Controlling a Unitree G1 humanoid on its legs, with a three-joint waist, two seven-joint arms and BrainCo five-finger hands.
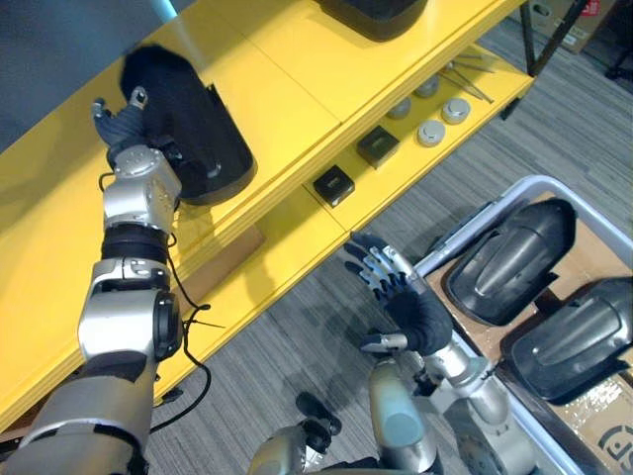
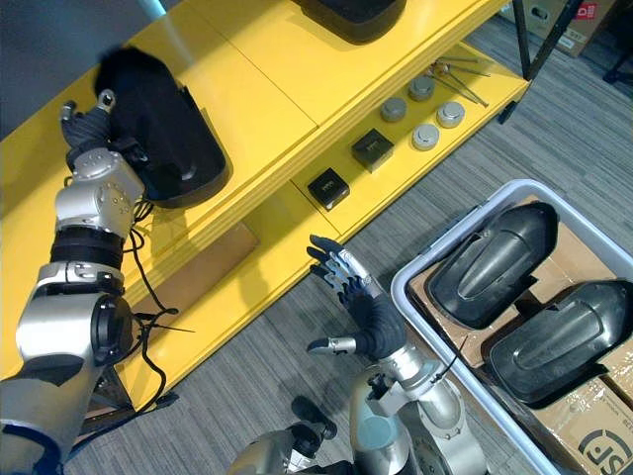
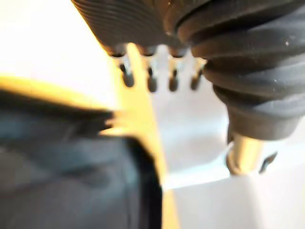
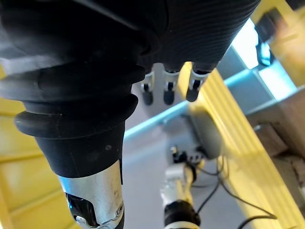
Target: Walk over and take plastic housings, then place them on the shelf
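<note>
A black plastic housing (image 1: 193, 124) lies on the top board of the yellow shelf (image 1: 287, 89). My left hand (image 1: 124, 129) moves open beside its left long side, thumb raised, nothing in its grasp; in the left wrist view its fingers (image 3: 150, 78) point straight past the dark housing (image 3: 62, 167). Two more black housings (image 1: 509, 262) (image 1: 569, 336) lie in a pale bin (image 1: 430, 265) at the right. My right hand (image 1: 406, 302) hovers open over the carpet between shelf and bin, fingers spread. A further housing (image 1: 376, 15) sits farther along the top board.
On the lower yellow board lie two small black boxes (image 1: 334, 185) (image 1: 378, 146), several grey discs (image 1: 442, 119), thin metal rods (image 1: 470, 79) and a brown cardboard piece (image 1: 223, 262). Grey carpet (image 1: 287, 346) lies between shelf and bin. A cardboard box (image 1: 608, 426) stands by the bin.
</note>
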